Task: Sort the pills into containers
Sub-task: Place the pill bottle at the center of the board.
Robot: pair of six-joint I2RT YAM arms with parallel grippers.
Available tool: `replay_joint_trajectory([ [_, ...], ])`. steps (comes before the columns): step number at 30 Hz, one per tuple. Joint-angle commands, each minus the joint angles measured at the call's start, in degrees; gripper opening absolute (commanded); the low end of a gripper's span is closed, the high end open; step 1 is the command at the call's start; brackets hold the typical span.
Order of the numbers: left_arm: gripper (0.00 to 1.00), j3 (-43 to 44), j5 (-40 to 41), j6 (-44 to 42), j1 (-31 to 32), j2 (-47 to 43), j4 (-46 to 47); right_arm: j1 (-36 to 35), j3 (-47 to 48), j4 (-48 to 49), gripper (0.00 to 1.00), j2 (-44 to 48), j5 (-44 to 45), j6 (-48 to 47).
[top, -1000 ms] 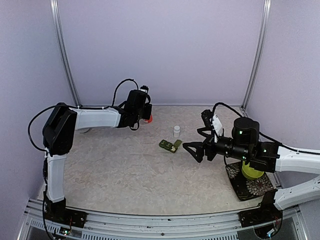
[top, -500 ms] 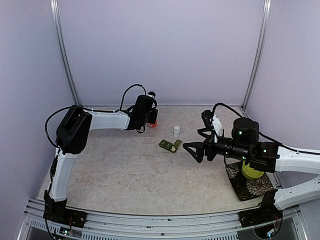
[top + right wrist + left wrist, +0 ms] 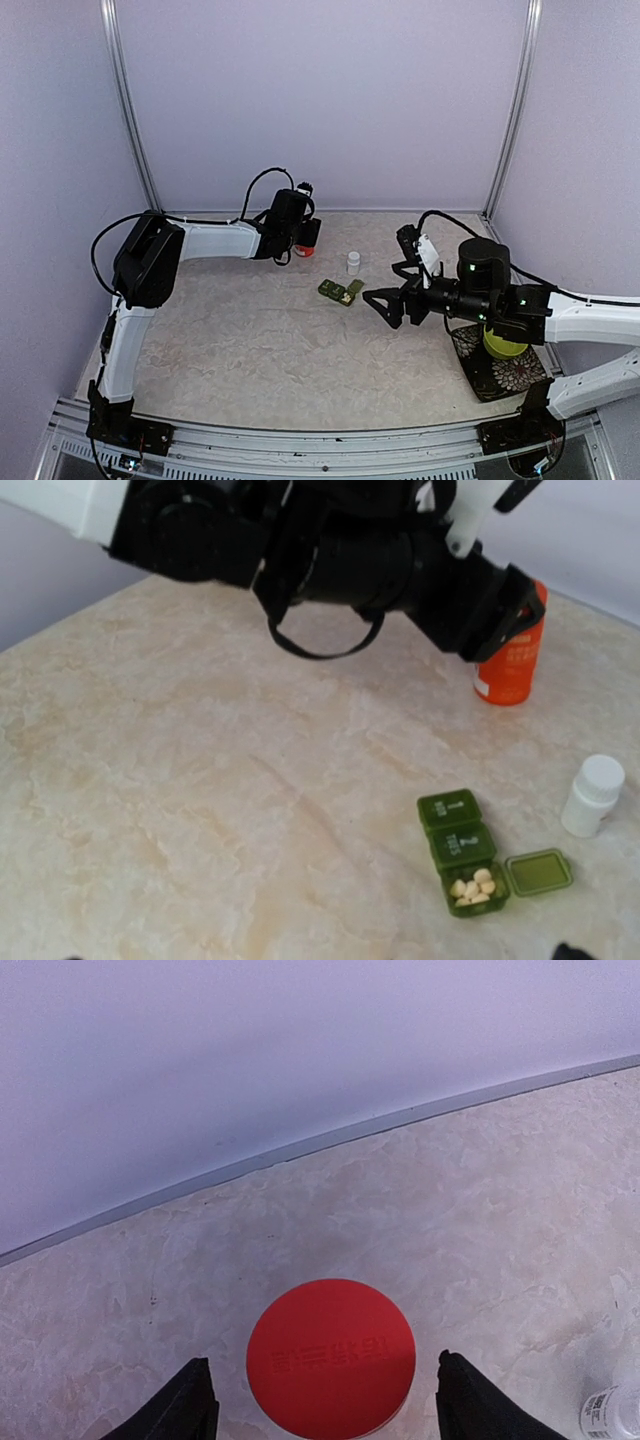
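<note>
pill box (image 3: pixel 338 291), dark green, lies mid-tabletop (image 3: pixel 250 340). right arm (image 3: pixel 575 318) reaches in from the right, and the right jaws hang spread wide just right of the box, apart from it. left arm (image 3: pixel 205 240) stretches to the far side, where the left jaws stand spread either side of the red-orange bottle (image 3: pixel 331 1357), clear of its cap. a small white bottle (image 3: pixel 353 262) stands just beyond the box. the box's end compartment toward the right jaws is open and holds pale pills (image 3: pixel 473 888).

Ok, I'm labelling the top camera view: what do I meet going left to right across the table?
Red-orange bottle, dark green pill box, right gripper, lime-green bowl. The small white bottle overlaps the pill box, so it's left out.
</note>
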State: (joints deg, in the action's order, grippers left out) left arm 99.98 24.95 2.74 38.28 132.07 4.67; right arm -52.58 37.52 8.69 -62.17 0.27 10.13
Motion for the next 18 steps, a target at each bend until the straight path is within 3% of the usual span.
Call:
replay_joint_trajectory([
  [1, 0.76, 1.83, -1.09, 0.64, -0.04, -1.12, -0.25, 0.58, 0.54, 0.58, 1.00, -1.47, 0.19, 0.35],
  [5, 0.86, -0.93, -1.19, 4.00, -0.05, -5.28, -0.68, 1.44, 0.64, 0.87, 1.00, -2.23, 0.51, 1.83],
  [12, 0.98, -13.58, -10.02, 11.61, 0.48, -15.33, 2.38, 7.86, -0.69, 4.93, 1.00, -4.37, -6.20, 11.39],
  [18, 0.99, -21.97, -10.78, 12.93, 2.17, -17.63, 4.90, 12.83, 1.39, 6.80, 1.00, -11.20, -12.78, 19.44],
])
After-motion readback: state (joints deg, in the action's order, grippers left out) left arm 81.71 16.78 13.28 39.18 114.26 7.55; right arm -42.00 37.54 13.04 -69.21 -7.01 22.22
